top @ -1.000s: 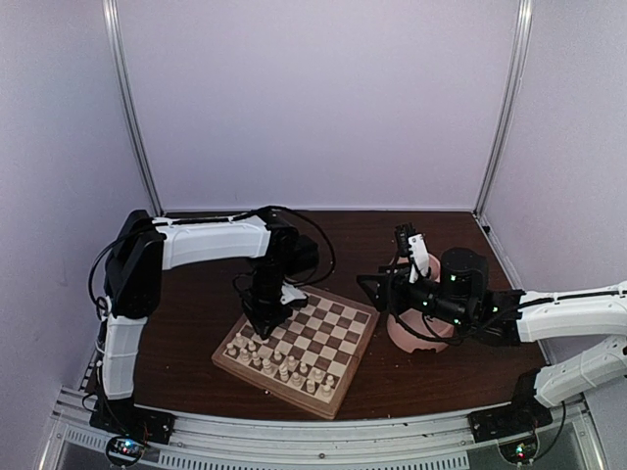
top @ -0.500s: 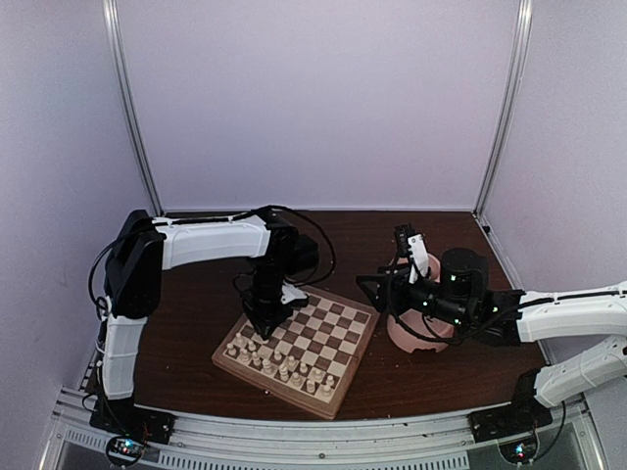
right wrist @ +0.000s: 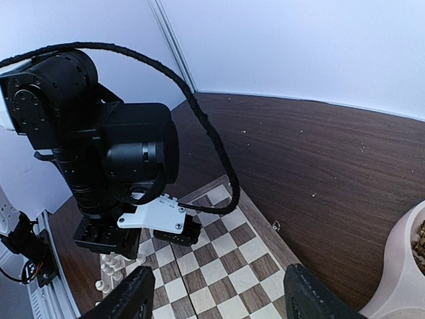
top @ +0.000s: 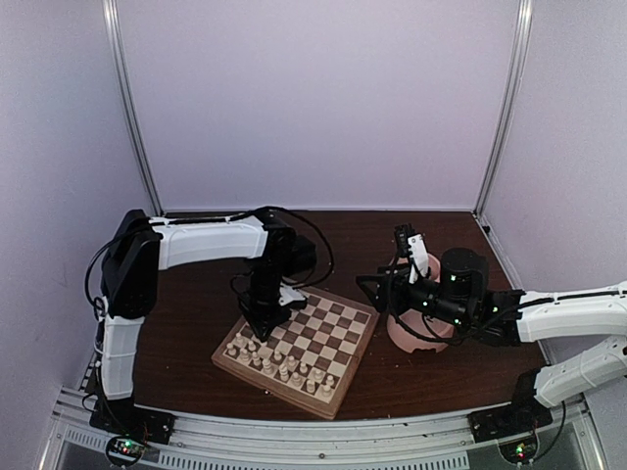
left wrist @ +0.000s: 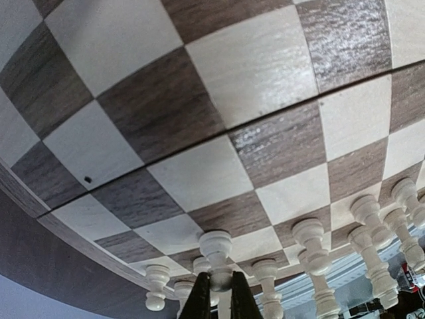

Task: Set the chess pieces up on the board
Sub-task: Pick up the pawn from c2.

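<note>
Well, the left gripper (left wrist: 220, 286) pinches a tiny cream turned chess piece (left wrist: 216, 244) on the checked wooden board (left wrist: 199, 100). The right gripper (right wrist: 222, 300) gapes open.

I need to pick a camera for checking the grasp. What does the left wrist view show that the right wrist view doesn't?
Only the left wrist view: the left gripper shut on a cream pawn. Only the right wrist view: the open right gripper, the left arm's wrist and the pink bowl. Both: the chessboard and standing cream pieces.
</note>
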You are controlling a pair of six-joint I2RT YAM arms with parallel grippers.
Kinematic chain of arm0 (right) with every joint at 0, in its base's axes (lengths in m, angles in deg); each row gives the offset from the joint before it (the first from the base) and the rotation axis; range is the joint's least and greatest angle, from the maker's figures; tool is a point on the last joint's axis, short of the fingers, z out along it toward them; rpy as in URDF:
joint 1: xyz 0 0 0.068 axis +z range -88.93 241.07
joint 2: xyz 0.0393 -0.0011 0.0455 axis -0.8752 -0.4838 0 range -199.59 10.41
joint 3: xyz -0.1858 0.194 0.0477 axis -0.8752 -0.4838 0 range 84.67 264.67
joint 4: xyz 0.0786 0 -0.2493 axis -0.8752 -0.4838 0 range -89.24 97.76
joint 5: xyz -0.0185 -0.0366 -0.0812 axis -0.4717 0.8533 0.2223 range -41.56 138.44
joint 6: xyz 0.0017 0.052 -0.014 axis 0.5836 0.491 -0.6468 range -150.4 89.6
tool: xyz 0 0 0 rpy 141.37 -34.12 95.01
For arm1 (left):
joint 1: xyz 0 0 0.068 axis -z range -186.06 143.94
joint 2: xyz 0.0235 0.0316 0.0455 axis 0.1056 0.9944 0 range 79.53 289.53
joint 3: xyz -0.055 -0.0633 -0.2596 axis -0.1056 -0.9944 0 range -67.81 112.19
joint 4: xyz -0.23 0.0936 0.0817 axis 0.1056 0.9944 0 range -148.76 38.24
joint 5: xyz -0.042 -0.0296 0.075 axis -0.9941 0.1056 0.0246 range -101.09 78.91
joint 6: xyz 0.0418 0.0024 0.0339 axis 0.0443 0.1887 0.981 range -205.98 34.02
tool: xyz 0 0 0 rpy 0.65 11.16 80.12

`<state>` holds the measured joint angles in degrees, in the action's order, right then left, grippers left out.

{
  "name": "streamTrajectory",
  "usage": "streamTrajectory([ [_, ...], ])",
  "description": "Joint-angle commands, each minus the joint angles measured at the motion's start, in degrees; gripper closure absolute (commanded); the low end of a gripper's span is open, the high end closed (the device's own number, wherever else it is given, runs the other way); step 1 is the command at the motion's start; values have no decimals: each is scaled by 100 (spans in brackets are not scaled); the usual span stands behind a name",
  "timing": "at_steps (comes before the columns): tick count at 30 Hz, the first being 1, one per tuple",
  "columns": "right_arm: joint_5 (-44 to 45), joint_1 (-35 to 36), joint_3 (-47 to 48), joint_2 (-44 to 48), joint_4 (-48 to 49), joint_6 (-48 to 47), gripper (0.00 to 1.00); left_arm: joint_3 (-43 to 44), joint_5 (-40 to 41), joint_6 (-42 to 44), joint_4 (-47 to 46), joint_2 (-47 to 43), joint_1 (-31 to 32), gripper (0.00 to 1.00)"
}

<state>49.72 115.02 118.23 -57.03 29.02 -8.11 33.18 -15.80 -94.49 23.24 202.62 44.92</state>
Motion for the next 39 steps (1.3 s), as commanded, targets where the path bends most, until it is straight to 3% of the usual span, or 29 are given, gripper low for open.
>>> streamTrajectory([
  [1,-67,-29,-8,119,53,-30,31,-189,-256,-16,-103,-390,-27,97],
  [39,-56,-34,-20,222,9,-57,31,-544,-510,80,-255,-369,156,91],
])
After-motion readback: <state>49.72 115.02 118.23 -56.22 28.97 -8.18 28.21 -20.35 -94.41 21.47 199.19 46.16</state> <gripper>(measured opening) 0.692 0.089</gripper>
